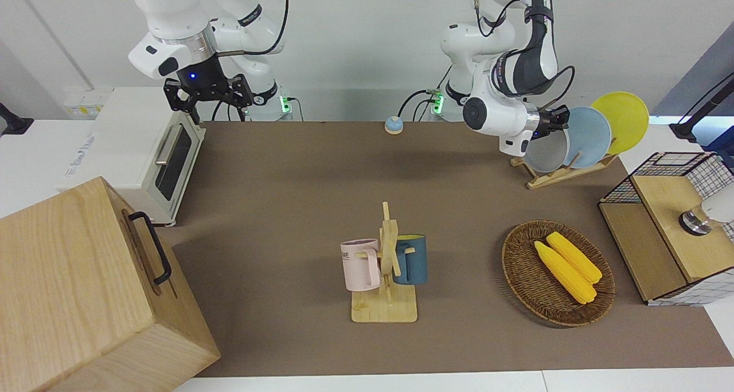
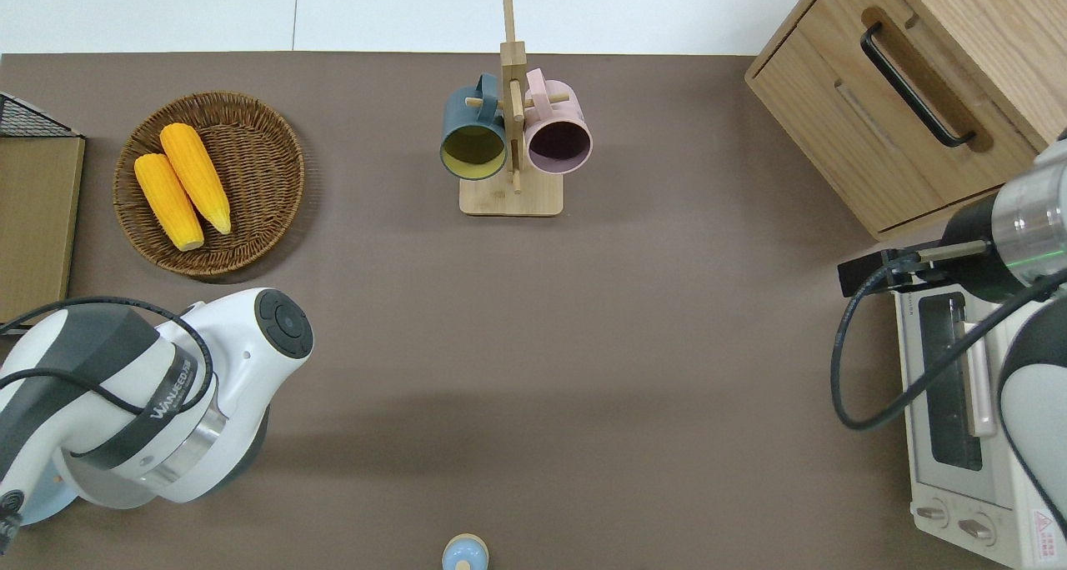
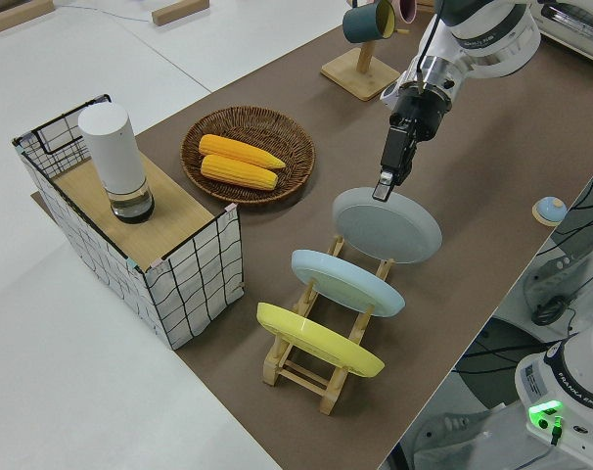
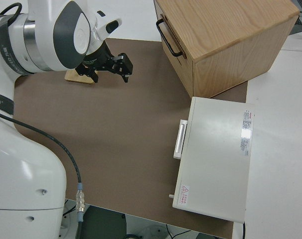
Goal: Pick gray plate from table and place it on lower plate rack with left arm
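The gray plate (image 1: pixel 543 152) (image 3: pixel 387 225) stands tilted at the end of the lower plate rack (image 1: pixel 551 177) (image 3: pixel 321 377) that is toward the table's middle. My left gripper (image 1: pixel 555 120) (image 3: pixel 383 186) is shut on the plate's upper rim. The light-blue plate (image 3: pixel 345 282) and the yellow plate (image 3: pixel 316 340) stand in the slots beside it. In the overhead view the left arm hides the gray plate. The right arm is parked with its gripper (image 1: pixel 207 97) open and empty.
A wicker basket (image 1: pixel 519 266) with two corn cobs lies farther from the robots than the rack. A wire-sided box (image 3: pixel 194 255) with a white cylinder stands at the left arm's end. A mug stand (image 1: pixel 385 300), a toaster oven (image 1: pixel 143 151) and a wooden cabinet (image 1: pixel 86 289) stand elsewhere.
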You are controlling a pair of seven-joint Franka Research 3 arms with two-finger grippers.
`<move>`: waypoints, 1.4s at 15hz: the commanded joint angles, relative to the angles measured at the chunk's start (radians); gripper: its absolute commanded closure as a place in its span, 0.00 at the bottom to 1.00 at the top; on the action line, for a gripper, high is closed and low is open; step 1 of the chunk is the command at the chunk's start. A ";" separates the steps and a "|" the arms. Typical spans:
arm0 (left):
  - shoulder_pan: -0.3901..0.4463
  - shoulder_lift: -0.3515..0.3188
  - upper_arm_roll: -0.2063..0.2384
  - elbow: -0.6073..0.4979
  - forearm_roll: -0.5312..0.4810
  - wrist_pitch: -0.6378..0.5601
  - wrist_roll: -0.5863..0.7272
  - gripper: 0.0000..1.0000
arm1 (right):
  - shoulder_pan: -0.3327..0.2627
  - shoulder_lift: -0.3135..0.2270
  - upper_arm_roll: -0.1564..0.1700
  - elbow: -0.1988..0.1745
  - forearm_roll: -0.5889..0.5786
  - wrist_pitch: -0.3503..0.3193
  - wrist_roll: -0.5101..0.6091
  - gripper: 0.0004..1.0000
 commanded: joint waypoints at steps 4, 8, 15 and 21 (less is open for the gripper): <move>-0.002 0.021 0.014 -0.023 0.029 0.014 -0.037 1.00 | -0.020 -0.001 0.019 0.009 -0.002 -0.015 0.013 0.02; -0.002 0.020 0.015 -0.024 0.030 0.014 -0.037 1.00 | -0.020 -0.003 0.019 0.009 -0.002 -0.015 0.013 0.02; -0.002 0.031 0.015 -0.024 0.029 0.017 -0.038 1.00 | -0.020 -0.003 0.019 0.009 -0.002 -0.015 0.013 0.02; 0.000 0.040 0.017 -0.023 0.029 0.028 -0.037 1.00 | -0.020 -0.003 0.019 0.009 -0.002 -0.015 0.013 0.02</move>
